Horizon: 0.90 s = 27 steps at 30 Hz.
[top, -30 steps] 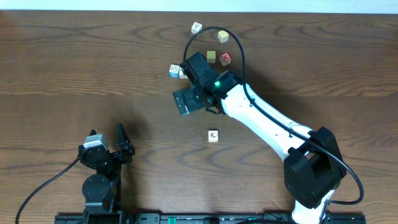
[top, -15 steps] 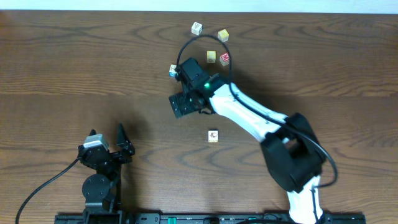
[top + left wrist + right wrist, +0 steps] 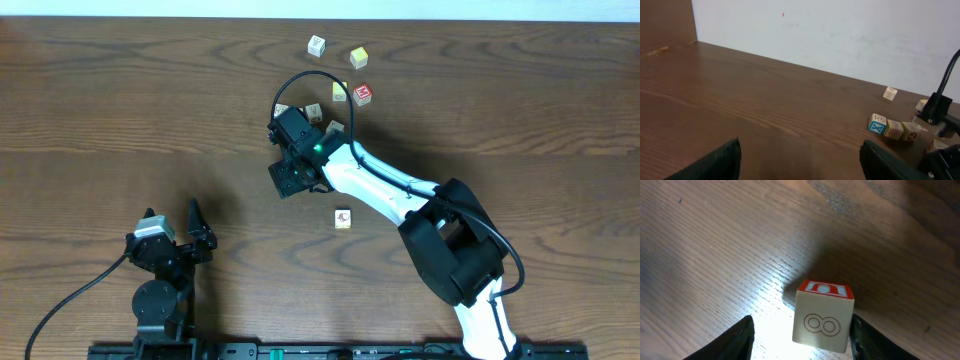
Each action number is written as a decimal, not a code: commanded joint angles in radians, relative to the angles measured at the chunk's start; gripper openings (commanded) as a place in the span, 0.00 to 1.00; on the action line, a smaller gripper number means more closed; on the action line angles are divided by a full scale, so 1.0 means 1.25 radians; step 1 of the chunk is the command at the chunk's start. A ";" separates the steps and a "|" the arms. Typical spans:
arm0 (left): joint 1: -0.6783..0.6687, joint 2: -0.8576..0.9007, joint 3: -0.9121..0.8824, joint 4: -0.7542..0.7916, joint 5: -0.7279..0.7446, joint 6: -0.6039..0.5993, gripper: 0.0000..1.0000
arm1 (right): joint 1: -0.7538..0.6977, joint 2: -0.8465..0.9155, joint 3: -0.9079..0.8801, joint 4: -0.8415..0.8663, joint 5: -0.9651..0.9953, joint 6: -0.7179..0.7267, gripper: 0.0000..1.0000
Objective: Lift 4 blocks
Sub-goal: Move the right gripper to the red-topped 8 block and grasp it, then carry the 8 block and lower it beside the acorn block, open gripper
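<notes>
A block stands on the table between the fingers of my right gripper, past the table's middle toward its far edge. A cluster of cubes lies behind and to the right, nearer that edge. A lone block sits near the table's middle, and my left gripper is by the near edge, left of centre.

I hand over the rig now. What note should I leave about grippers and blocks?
Left gripper: open, empty, at the near side of the table.
Right gripper: open, jaws either side of the ringed block, not gripping yet.
Other blocks: lone block mid-table, far block at the back, blue-lettered block near the right gripper.
Done: no block is off the table.
Left: grip, lift, then the others.
</notes>
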 commanded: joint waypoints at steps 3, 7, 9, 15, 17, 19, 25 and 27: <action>0.003 -0.001 -0.016 -0.032 -0.004 0.002 0.77 | 0.007 -0.010 0.011 0.000 0.056 -0.004 0.59; 0.003 -0.001 -0.016 -0.032 -0.004 0.002 0.76 | 0.009 -0.010 0.011 -0.002 0.102 -0.004 0.47; 0.003 -0.001 -0.016 -0.032 -0.004 0.002 0.76 | 0.008 -0.010 0.011 -0.002 0.114 -0.004 0.36; 0.003 -0.001 -0.016 -0.032 -0.004 0.002 0.77 | 0.007 -0.010 0.011 0.001 0.120 -0.004 0.18; 0.003 -0.001 -0.016 -0.032 -0.004 0.002 0.77 | 0.007 -0.010 0.011 0.000 0.120 -0.003 0.15; 0.003 -0.001 -0.016 -0.032 -0.004 0.002 0.77 | 0.007 -0.011 0.011 -0.003 0.120 0.014 0.09; 0.003 -0.001 -0.016 -0.032 -0.004 0.002 0.76 | -0.011 -0.064 0.026 -0.034 0.135 0.069 0.02; 0.003 -0.001 -0.016 -0.032 -0.004 0.002 0.76 | -0.023 -0.105 0.040 -0.072 0.158 0.069 0.01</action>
